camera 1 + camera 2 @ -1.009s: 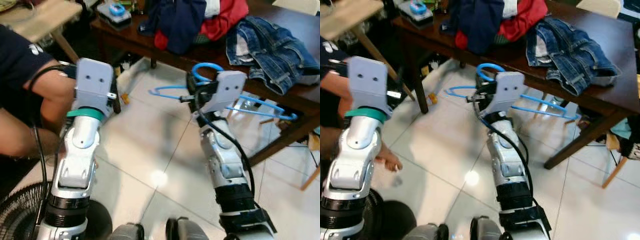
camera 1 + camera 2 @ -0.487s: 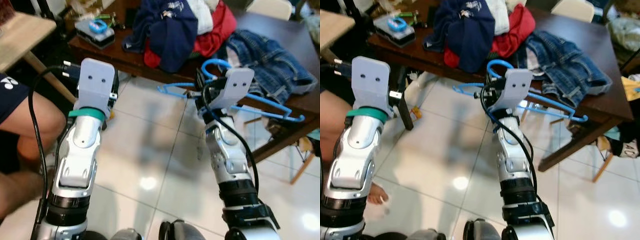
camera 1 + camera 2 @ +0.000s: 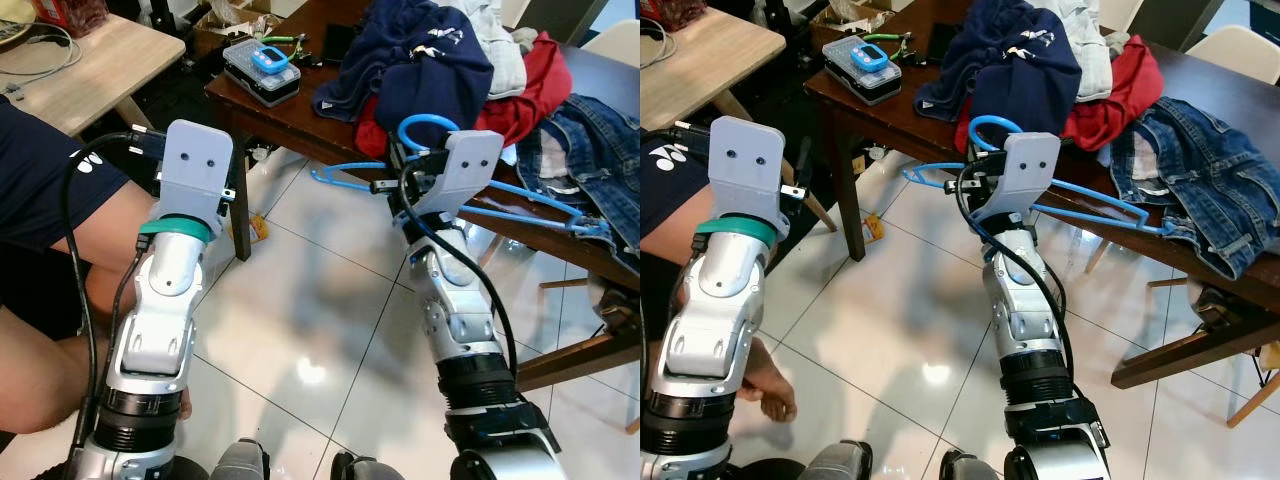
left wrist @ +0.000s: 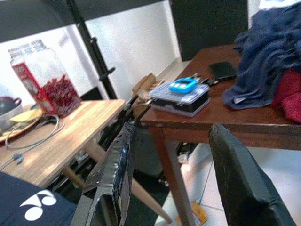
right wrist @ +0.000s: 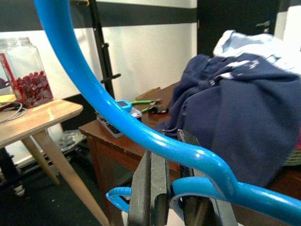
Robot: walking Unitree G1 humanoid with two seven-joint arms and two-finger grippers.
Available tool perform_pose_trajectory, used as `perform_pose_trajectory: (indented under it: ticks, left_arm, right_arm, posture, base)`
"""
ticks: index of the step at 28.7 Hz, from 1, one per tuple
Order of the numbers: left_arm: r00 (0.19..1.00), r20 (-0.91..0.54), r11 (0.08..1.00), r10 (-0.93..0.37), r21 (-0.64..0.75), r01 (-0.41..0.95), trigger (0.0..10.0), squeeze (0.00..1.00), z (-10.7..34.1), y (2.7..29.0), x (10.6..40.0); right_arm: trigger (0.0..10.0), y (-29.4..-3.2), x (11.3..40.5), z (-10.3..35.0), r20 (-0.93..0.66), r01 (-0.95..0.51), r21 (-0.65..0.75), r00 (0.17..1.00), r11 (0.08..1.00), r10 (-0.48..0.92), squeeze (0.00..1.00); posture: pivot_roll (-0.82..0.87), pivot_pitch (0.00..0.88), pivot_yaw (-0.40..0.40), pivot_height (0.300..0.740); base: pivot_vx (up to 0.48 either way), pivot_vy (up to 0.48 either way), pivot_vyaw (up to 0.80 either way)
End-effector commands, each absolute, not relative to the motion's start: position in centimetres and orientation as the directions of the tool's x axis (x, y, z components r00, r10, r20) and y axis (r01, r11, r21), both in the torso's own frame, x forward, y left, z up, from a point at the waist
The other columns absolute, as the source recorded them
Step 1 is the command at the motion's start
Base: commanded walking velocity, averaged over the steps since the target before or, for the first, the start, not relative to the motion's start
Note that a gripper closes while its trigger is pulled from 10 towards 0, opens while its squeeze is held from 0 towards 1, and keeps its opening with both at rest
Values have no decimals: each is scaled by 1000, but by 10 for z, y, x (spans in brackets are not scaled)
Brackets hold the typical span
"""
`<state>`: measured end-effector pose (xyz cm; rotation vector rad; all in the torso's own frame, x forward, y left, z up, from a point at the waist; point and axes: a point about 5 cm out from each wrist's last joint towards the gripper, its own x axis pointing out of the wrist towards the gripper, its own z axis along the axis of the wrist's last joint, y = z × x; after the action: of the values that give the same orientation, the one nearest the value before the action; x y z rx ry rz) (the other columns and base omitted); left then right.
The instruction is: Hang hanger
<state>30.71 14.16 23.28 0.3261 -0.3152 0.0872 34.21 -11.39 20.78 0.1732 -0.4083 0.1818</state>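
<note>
No readable words or numbers, white brand emblem on the person's dark shorts (image 3: 665,156) at near left, small white print on the navy garment (image 3: 437,32) on the far table, both illegible

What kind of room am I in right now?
Probably a lived-in home room, used for dining or work: a dark wooden table heaped with clothes, a jar of red snacks on a lighter table, and glossy tile floor.

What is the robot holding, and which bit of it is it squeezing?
The right gripper holds the blue hanger, pinched at its neck, just below the hook. The left gripper is open and holds nothing.
</note>
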Motion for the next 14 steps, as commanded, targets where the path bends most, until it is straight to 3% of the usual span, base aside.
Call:
perform_pose_trajectory:
  ticks: [1, 14]
  left_arm:
    - [953, 303, 946, 24, 301, -120, 10000, 0, 230, 139, 307]
    - [954, 299, 949, 23, 293, -114, 10000, 0, 230, 139, 307]
  right_arm:
    - [10000, -117, 340, 204, 402, -197, 135, 906, 971, 129, 0]
    - [10000, -116, 340, 204, 404, -200, 134, 905, 971, 131, 0]
  posture:
    - [128, 34, 20, 740]
    - [124, 36, 22, 740]
  base:
    - [0, 0, 0]
    - [0, 0, 0]
